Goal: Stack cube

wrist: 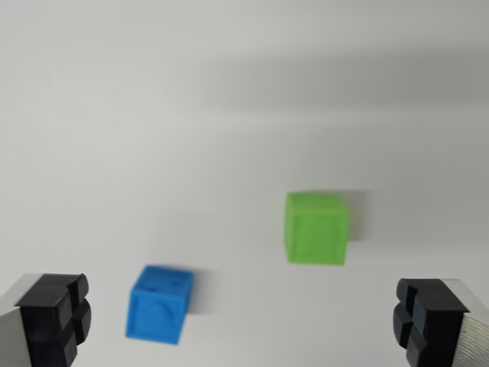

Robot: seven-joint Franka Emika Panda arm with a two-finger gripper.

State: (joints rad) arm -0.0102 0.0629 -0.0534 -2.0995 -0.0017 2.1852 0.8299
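Note:
A blue cube (159, 304) rests on the white table surface (191, 115) toward the wrist view's lower left. A green cube (316, 228) stands apart from it, up and toward the wrist view's right. My gripper (243, 325) hangs above the surface with its two black fingertips far apart at the lower corners. The left fingertip (55, 317) is just left of the blue cube, and the right fingertip (426, 319) is below and right of the green cube. Nothing sits between the fingers. The picture is slightly blurred.
Soft grey shadows cross the white surface in the upper half of the view. Nothing else shows besides the two cubes.

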